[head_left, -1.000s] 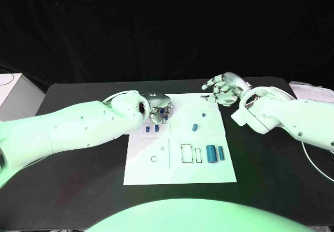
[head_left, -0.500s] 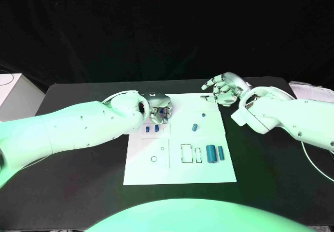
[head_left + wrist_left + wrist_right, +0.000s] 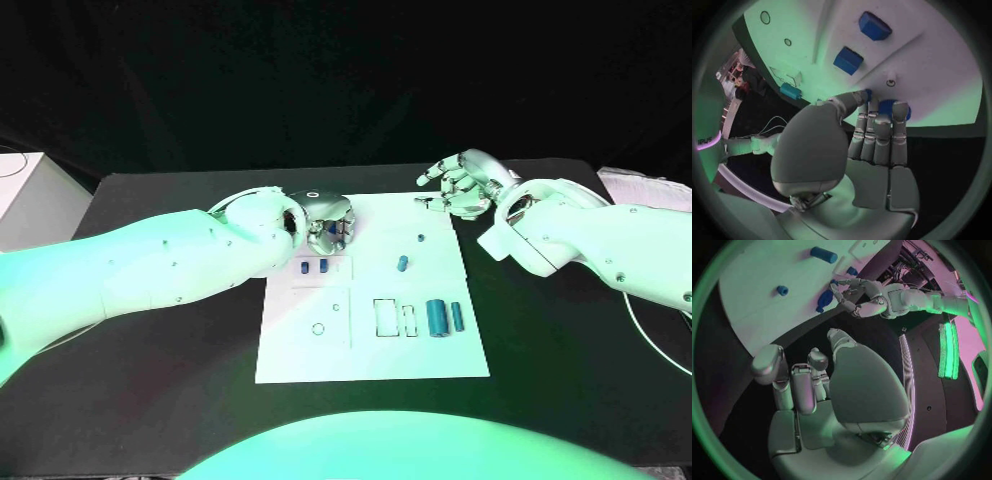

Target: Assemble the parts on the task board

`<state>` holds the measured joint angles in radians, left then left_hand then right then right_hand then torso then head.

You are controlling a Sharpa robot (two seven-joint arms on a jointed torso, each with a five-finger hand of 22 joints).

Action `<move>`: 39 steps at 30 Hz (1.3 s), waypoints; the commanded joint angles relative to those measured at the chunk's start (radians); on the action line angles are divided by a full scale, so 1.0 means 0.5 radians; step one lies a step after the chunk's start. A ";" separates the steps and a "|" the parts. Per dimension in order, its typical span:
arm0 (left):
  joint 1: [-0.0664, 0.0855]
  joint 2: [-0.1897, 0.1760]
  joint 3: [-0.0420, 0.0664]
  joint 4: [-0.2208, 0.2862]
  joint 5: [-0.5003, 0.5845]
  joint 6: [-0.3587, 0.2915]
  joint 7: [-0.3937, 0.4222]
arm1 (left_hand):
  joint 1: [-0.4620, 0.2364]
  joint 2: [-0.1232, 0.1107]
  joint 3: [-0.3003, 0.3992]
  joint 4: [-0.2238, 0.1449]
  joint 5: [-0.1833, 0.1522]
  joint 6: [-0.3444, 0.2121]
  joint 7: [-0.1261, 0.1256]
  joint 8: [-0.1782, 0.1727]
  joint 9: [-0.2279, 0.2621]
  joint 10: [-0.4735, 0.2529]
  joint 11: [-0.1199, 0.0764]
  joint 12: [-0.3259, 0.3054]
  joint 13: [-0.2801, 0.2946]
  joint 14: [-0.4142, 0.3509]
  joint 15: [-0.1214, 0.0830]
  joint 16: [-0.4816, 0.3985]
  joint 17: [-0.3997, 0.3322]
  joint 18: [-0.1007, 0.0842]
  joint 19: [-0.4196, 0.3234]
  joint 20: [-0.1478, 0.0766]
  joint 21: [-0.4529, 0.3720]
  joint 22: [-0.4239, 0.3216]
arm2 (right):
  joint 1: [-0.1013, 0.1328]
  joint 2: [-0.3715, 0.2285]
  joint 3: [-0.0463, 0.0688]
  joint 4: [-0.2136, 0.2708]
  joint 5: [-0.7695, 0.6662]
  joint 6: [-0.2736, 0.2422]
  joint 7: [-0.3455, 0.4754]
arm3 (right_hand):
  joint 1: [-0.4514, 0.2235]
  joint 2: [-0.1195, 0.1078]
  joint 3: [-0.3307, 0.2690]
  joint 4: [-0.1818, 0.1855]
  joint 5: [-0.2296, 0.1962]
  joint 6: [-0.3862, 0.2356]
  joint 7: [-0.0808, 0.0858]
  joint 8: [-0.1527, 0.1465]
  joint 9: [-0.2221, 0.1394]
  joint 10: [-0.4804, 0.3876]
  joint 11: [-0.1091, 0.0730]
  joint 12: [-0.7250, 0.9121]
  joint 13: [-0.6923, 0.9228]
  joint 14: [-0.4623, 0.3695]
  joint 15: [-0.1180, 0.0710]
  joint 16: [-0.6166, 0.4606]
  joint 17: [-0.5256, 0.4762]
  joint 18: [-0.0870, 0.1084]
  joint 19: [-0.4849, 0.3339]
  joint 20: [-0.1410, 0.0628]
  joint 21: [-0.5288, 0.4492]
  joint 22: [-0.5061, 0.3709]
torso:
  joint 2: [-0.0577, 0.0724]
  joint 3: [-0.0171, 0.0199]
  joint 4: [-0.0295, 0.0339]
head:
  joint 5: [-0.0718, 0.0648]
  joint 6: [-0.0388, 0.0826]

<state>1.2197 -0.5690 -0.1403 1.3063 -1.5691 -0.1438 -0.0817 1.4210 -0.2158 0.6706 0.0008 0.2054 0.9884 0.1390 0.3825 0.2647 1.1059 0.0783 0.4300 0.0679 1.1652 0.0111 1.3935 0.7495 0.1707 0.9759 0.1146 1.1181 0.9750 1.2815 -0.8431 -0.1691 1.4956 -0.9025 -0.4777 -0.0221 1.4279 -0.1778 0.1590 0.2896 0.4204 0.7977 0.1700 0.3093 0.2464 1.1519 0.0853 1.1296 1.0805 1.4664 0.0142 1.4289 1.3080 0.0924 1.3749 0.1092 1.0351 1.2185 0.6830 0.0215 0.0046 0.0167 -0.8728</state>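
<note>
Task board (image 3: 372, 360) is seen as a white plate in the middle of the head view, on the black table (image 3: 159, 400), running from the center up toward the two hands. Blue parts are spread over it: two small blocks (image 3: 315, 267) side by side in the upper left quarter, a short peg (image 3: 404, 264) and a small dot-like piece (image 3: 421, 238) in the upper right quarter, two upright cylinders (image 3: 446, 318) at the right edge near mid-height. Outlined rectangular slots (image 3: 392, 317) are seen just left of the cylinders, and a small ring (image 3: 317, 327) further left.

One blue part (image 3: 887, 106) is pinched at the left hand (image 3: 329, 224), above the board's upper left corner. In the left wrist view the fingers (image 3: 879, 131) are held straight and pressed together with the thumb closed against them, the blue piece caught at the tips. The two blocks (image 3: 861, 42) are seen beyond the fingertips on the white surface.

Right hand (image 3: 469, 184) is held just past the board's upper right corner, over the table. Nothing is gripped: in the right wrist view the fingers (image 3: 798, 385) are loosely curled and apart, palm bare. The peg (image 3: 824, 255) and further blue pieces are seen on the board beyond it, with the left hand (image 3: 856, 299) opposite.
</note>
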 commanded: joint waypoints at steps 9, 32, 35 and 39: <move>0.001 -0.113 0.053 0.142 0.090 -0.101 0.088 | -0.017 -0.020 0.014 -0.022 0.007 0.014 0.011 -0.036 0.008 0.038 0.004 -0.080 0.005 0.011 0.009 0.006 -0.015 -0.005 -0.007 0.007 0.013 0.005 | -0.001 -0.001 0.000 0.003 -0.006 0.024 0.020 | -0.005 -0.011 0.009 -0.002 0.014 0.006 0.000 0.010 -0.003 0.001 -0.004 -0.001 0.002 0.047 -0.018 -0.011 0.042 0.030 -0.003 -0.007 -0.005 0.002 | -0.002 -0.0010 0.004 | 0.002 0.000; 0.004 -0.288 0.100 0.201 0.130 0.052 0.040 | -0.031 -0.025 0.013 -0.026 0.005 0.038 0.008 -0.044 0.020 0.081 0.001 -0.126 0.011 0.020 0.009 0.013 -0.004 -0.010 0.007 0.009 0.029 0.025 | -0.001 -0.009 0.000 0.003 -0.006 0.021 0.018 | -0.009 -0.014 0.013 -0.002 0.014 0.007 0.000 0.012 -0.003 0.008 -0.005 0.004 0.003 0.047 -0.019 -0.011 0.042 0.031 -0.002 -0.007 -0.009 0.000 | -0.001 -0.0018 0.002 | 0.026 0.000; 0.004 -0.286 0.097 0.184 0.126 0.062 0.035 | -0.033 -0.025 0.013 -0.026 0.004 0.040 0.007 -0.045 0.021 0.084 0.000 -0.131 0.012 0.018 0.008 0.012 -0.007 -0.010 0.006 0.009 0.028 0.025 | -0.001 -0.009 0.000 0.003 -0.006 0.021 0.017 | -0.009 -0.014 0.013 -0.002 0.014 0.007 0.000 0.012 -0.003 0.008 -0.005 0.004 0.003 0.047 -0.019 -0.011 0.042 0.031 -0.002 -0.007 -0.009 0.000 | -0.001 -0.0019 0.001 | 0.026 0.000; 0.003 -0.283 0.093 0.165 0.123 0.076 0.032 | -0.034 -0.025 0.013 -0.026 0.004 0.040 0.007 -0.046 0.022 0.085 0.000 -0.134 0.012 0.017 0.008 0.012 -0.009 -0.009 0.004 0.009 0.027 0.024 | -0.001 -0.010 0.000 0.002 -0.007 0.020 0.017 | -0.009 -0.014 0.013 -0.002 0.014 0.007 0.000 0.012 -0.003 0.008 -0.005 0.004 0.003 0.047 -0.019 -0.011 0.042 0.031 -0.002 -0.007 -0.009 0.000 | -0.002 -0.0005 0.001 | 0.028 0.000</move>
<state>1.2209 -0.7132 -0.0936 1.3903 -1.5079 -0.1309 -0.0620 1.4102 -0.2267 0.6773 -0.0059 0.2060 0.9990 0.1425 0.3655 0.2746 1.1407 0.0787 0.3665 0.0730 1.1686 0.0145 1.3933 0.7458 0.1703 0.9758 0.1146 1.1289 0.9863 1.2814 -0.8477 -0.1691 1.4958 -0.9025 -0.4777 -0.0219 1.4279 -0.1777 0.1589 0.2896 0.4242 0.7976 0.1700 0.3093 0.2456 1.1520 0.0854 1.1296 1.0811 1.4665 0.0142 1.4289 1.3076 0.0924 1.3750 0.1093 1.0356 1.2186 0.6820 0.0205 0.0053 0.0298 -0.8728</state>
